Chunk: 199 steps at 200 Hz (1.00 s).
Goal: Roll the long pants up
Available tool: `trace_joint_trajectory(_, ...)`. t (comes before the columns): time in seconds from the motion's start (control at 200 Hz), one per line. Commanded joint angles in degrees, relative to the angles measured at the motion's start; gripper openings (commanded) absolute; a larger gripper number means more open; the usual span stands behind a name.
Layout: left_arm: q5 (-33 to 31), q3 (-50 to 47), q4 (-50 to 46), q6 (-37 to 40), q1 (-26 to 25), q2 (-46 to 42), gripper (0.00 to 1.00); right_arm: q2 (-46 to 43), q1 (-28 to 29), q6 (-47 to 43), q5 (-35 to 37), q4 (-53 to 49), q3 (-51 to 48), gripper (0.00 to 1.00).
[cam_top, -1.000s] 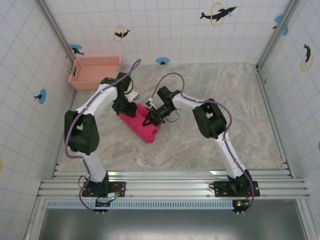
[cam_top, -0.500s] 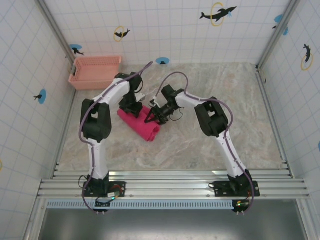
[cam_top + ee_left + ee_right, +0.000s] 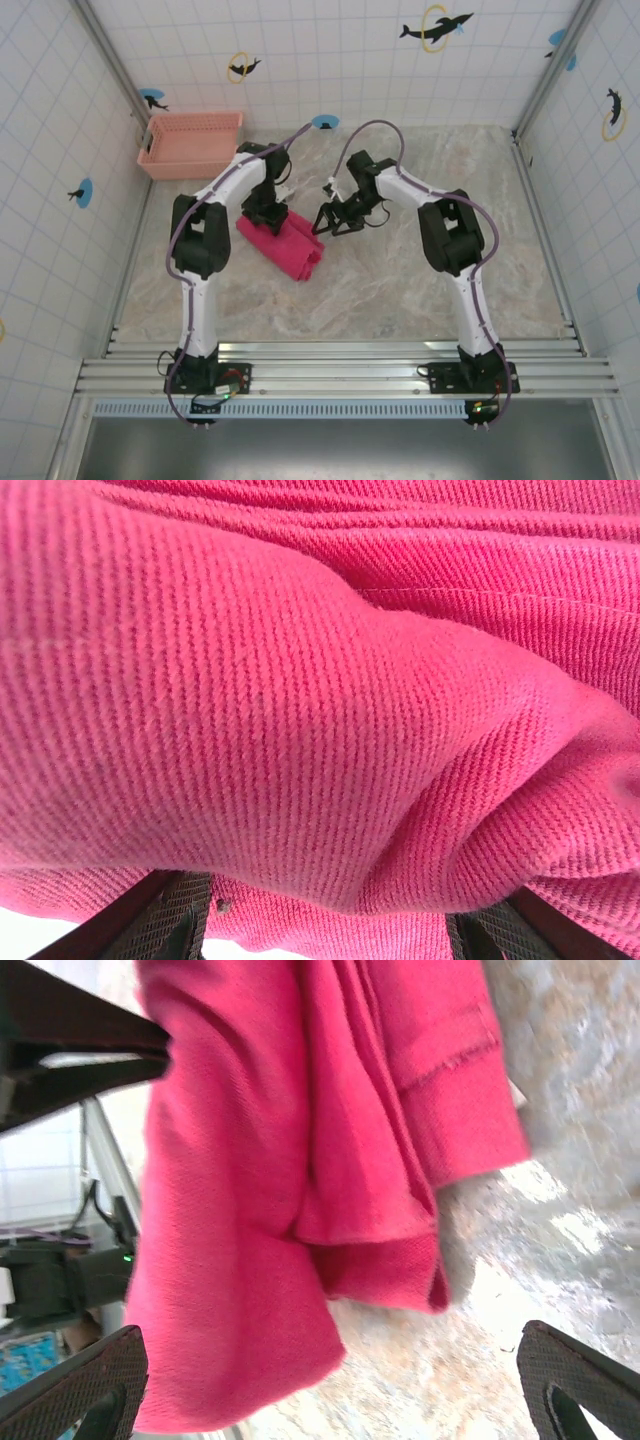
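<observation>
A: Item 1?
B: The long pants [image 3: 284,248]: pink-red rolled bundle lying on the table [image 3: 420,285], centre-left, btwn both arms.
A: Tools?
B: Far end of bundle: left gripper [image 3: 268,214]. In wrist view, cloth bulges btwn its fingers [image 3: 175,920], which stand apart; clamped or not, cannot tell. Just beside bundle's right end: right gripper [image 3: 326,222], jaws wide, holding nothing.
A: Container?
B: Pale pink lattice basket [image 3: 190,168], far-left corner, well apart from the pants, which lie outside it.
</observation>
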Motion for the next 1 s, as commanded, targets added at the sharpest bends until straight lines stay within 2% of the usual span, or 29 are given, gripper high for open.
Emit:
trace_joint_trajectory(0.0, -0.89, -0.44, 5.21, 0.6, -0.06, 5.78, 0.62, -1.15, 2.59, -3.95, 4.64, -3.21, -1.17, 0.98)
trace_joint_trajectory(0.065, -0.83, -0.12, 5.08, 0.61, -0.08, 6.08, 0.62, -0.72, 3.34, -3.61, 4.22, -2.05, -1.04, 0.98)
trace_joint_trajectory(0.225, -0.89, 1.09, 4.26, 0.83, -0.24, 7.19, 0.62, 3.48, 4.35, -1.79, -2.35, 0.98, 0.26, 0.98)
trace_joint_trajectory(0.325, -1.26, 2.06, 3.56, 1.08, -0.41, 7.49, 0.62, 3.52, 4.32, 0.44, -3.01, 4.61, -0.81, 0.98)
trace_joint_trajectory(0.395, -1.56, 2.98, 2.95, 1.2, -0.44, 9.98, 0.62, 2.97, 3.17, 3.38, -4.12, 8.63, -2.59, 0.98)
trace_joint_trajectory(0.701, -2.84, 6.89, 1.02, 1.82, -0.44, 12.33, 0.61, 2.28, -1.82, 5.38, -8.74, 13.29, -4.05, 0.98)
trace_joint_trajectory(0.761, -2.66, 7.92, 0.64, 1.77, -0.44, 13.06, 0.62, 3.78, -1.03, 5.4, -10.77, 12.76, -2.54, 0.98)
trace_joint_trajectory(0.991, -3.02, 10.54, -0.47, 1.6, -0.87, 15.16, 0.61, 8.2, 4.94, 5.62, -11.25, 11.85, 1.36, 0.98)
